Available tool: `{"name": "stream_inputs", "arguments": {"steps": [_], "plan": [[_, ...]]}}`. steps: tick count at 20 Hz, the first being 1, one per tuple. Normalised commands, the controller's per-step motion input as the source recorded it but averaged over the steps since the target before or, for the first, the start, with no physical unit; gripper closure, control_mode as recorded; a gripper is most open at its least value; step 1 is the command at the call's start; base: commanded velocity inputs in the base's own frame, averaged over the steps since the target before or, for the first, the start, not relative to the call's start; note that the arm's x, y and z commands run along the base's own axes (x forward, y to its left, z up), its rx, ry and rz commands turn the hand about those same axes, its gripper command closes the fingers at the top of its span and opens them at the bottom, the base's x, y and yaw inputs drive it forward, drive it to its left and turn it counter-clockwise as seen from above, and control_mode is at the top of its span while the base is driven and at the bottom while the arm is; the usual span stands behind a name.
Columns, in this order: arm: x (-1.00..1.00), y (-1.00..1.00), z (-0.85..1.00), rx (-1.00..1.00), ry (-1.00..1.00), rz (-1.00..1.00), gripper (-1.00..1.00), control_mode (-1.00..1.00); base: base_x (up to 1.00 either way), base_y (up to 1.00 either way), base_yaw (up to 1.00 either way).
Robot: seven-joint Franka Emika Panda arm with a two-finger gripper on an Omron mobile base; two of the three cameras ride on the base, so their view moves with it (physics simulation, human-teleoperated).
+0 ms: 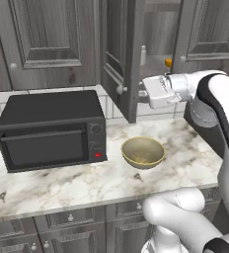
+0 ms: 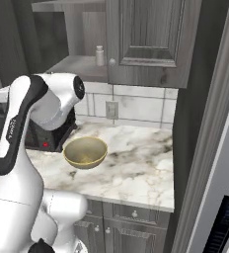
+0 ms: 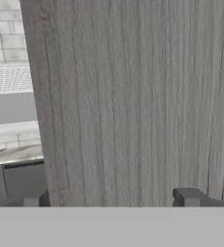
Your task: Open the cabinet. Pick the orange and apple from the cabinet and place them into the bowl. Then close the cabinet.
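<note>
Fingers (image 3: 191, 197) spread apart face the open cabinet door (image 1: 117, 54). One orange (image 1: 169, 63) and one small bottle (image 1: 143, 55) sit inside; one bowl (image 1: 143, 151) rests right of the microwave (image 1: 50, 129).

Glossy white rounded robot arm (image 1: 220, 148) with bulbous segments, black joint bands, dark grey joint cap, small pale lettering on black strip, boxy white wrist block

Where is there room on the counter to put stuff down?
Bare marble lies right of the bowl, out to the counter's end, and in front of the microwave. It is crowded between microwave and bowl, which sit close together.
</note>
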Motion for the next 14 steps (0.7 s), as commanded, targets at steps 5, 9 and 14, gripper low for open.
{"name": "stream_inputs", "arguments": {"steps": [5,9,14], "plan": [[-0.23,-0.96,0.24,0.22,0.00,-0.25,-1.00,-1.00,0.00,0.00,0.00],[-0.10,-1.00,0.02,0.16,0.00,-0.24,-1.00,-1.00,0.00,0.00,0.00],[0.14,-1.00,-0.01,0.05,0.00,-0.41,-1.00,-1.00,0.00,0.00,0.00]]}}
